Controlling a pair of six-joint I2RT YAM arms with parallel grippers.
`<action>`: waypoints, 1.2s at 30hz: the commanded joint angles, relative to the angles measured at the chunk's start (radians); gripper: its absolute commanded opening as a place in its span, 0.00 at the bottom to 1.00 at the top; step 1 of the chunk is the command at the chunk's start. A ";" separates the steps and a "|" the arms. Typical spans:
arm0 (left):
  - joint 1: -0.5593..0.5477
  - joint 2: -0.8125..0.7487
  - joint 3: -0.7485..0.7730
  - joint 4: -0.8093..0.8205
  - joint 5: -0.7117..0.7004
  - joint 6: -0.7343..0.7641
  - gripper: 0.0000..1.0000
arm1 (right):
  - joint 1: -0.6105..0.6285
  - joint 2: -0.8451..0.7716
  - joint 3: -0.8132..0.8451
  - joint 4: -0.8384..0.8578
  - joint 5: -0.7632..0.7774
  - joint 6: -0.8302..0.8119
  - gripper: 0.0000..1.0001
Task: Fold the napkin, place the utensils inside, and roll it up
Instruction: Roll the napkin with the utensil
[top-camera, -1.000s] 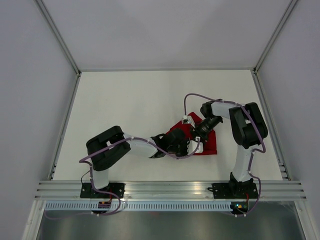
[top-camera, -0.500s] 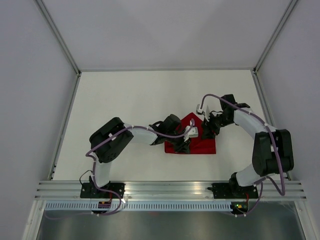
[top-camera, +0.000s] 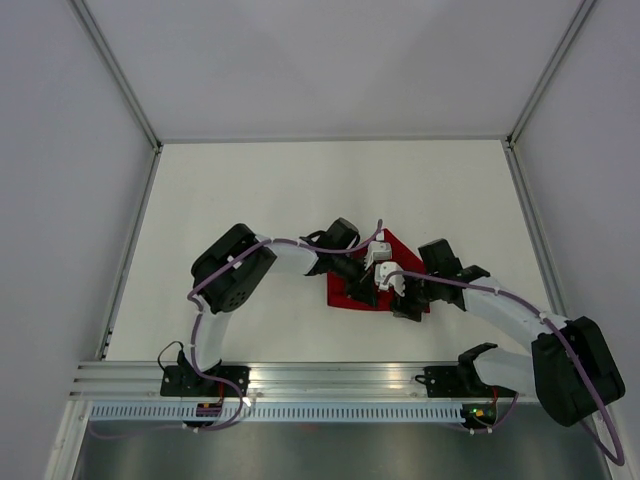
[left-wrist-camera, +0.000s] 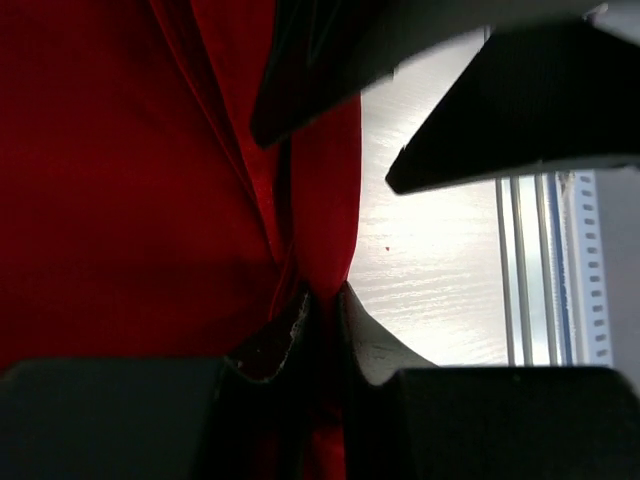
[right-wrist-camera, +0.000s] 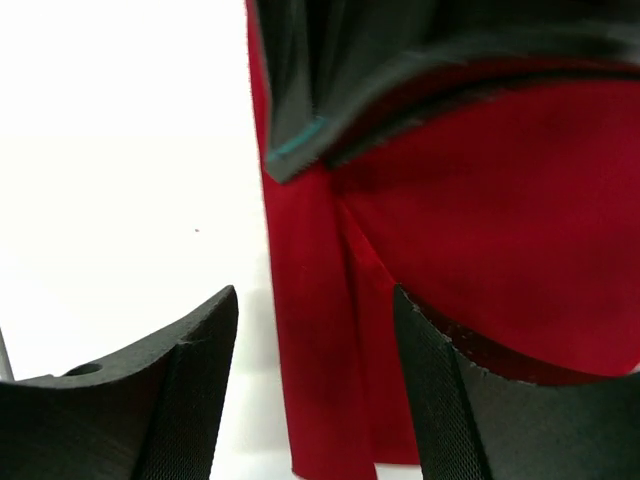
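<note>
Between L gripper (left-wrist-camera: 325, 293) tips: thin raised ridge of the napkin (left-wrist-camera: 120, 200), pinched tight. Jaws almost closed, only cloth thickness btwn them.
Why the pinch: my read, it's holding up a fold line so the cloth can be doubled over. Rest of napkin spreads flat to one side of the fingers, bare table (left-wrist-camera: 430, 260) on the other.
R gripper (right-wrist-camera: 313, 292): spread wide, gripping nothing. A folded strip along the napkin's edge runs up btwn its two fingers, w/ table under the outer one.
Why there: prob. lining up to take that same edge just ahead of L's pinch, so both ends of the fold can move together.
Arm pose, L: overhead view shows forearm reaching across toward R's side, wrist tipped down over the cloth.
Arm pose, R: elbow swung far out, forearm low and pointing back inward. The two grippers sit nose to nose, just beside each other; whether they touch, can't tell.
Utensils: none seen in any view, maybe hidden under arms or cloth.
Stage: fold step, not yet done.
</note>
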 joint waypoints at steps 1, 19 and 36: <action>0.000 0.078 0.000 -0.144 -0.006 -0.027 0.02 | 0.055 -0.016 -0.030 0.183 0.091 0.052 0.70; 0.010 0.086 0.033 -0.155 -0.013 -0.050 0.02 | 0.198 0.111 -0.007 0.194 0.106 0.123 0.51; 0.031 -0.057 -0.029 0.032 -0.082 -0.194 0.39 | 0.152 0.254 0.052 0.079 0.029 0.097 0.07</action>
